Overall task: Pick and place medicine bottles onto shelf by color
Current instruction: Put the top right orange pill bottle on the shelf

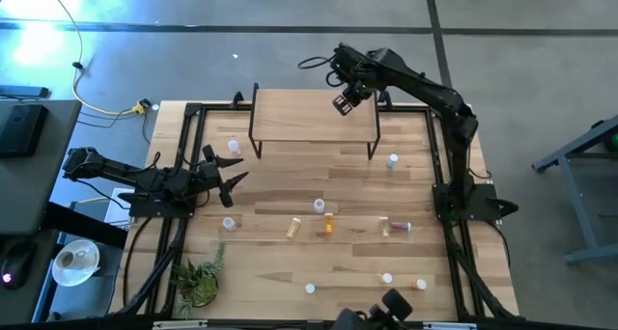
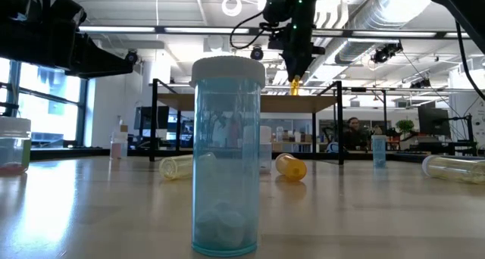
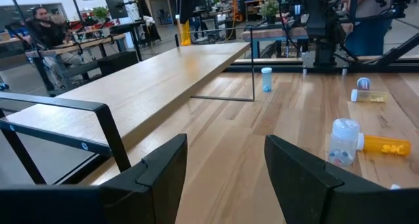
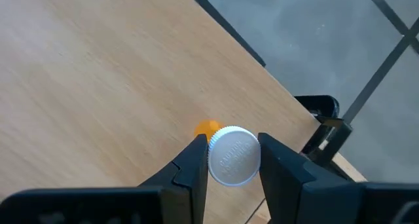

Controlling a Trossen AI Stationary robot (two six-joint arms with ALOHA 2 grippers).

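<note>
The right tool [image 4: 232,160] grips an amber bottle [image 4: 231,155] by its cap, hovering above the shelf [image 1: 309,116]. Placing is the step in hand; next it must lower and release. The left tool [image 1: 228,171] waits, released, over the bench [image 1: 348,190].

The shelf [image 1: 309,113] top lies bare left of the right pincer [image 1: 344,102]; scattered bottles [image 1: 327,224] clutter mid-table.

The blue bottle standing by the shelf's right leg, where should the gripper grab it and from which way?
The blue bottle stands upright and alone beside the shelf, so probably come straight down from above and close the fingers across its white cap or upper body. Approach from its open side, clear of the shelf's leg.
</note>
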